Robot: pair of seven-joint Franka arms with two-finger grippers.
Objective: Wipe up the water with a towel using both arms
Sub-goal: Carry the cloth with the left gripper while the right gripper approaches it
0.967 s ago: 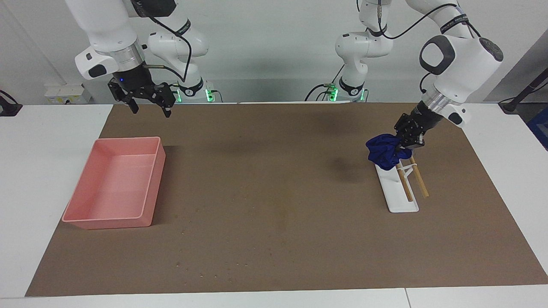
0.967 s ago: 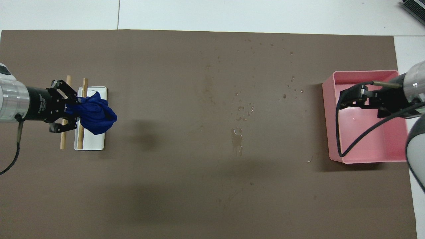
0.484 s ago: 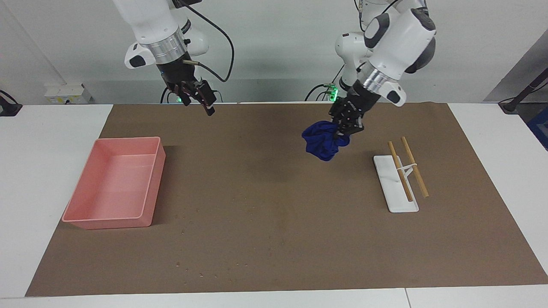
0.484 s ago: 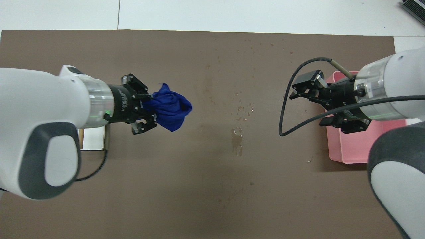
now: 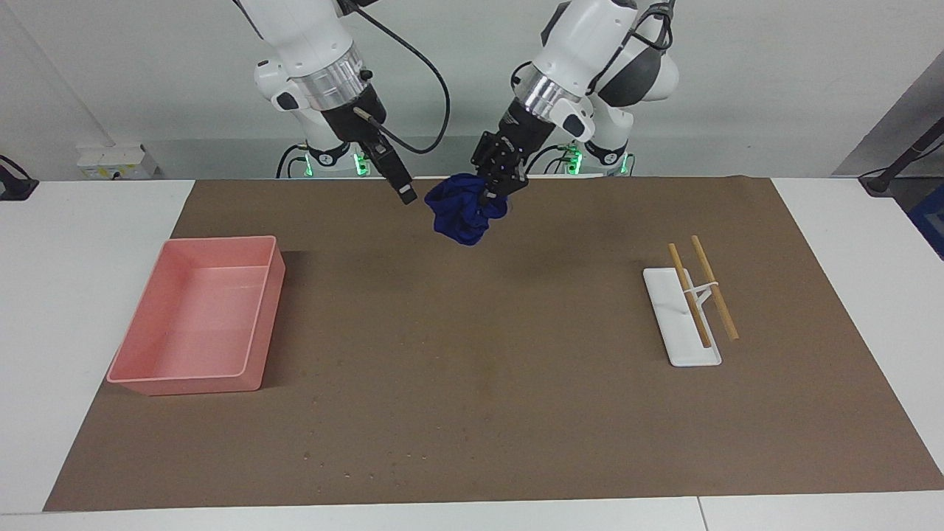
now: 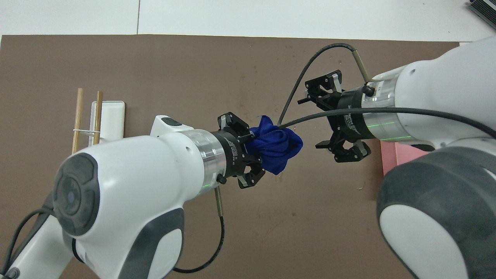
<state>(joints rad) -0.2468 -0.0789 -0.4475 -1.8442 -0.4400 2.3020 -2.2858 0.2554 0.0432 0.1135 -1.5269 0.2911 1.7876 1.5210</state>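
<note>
A bunched royal-blue towel (image 5: 463, 212) hangs in the air over the brown mat, in the middle of the table's width and toward the robots' end. My left gripper (image 5: 495, 190) is shut on its upper part; in the overhead view the towel (image 6: 276, 149) bulges out of the left gripper (image 6: 254, 151). My right gripper (image 5: 404, 193) hangs close beside the towel on the pink tray's side, a small gap away. Its fingers (image 6: 321, 83) are spread wide in the overhead view, with nothing between them. Faint water drops (image 5: 369, 459) dot the mat near the edge farthest from the robots.
A pink tray (image 5: 221, 240) sits on the mat toward the right arm's end. A white rack (image 5: 675, 328) with two wooden sticks (image 5: 714, 287) lies toward the left arm's end. In the overhead view both arms cover much of the mat's middle.
The left arm has carried the towel away from the white rack to the middle, toward the robots' end. The right gripper swung from above the tray to beside the towel.
</note>
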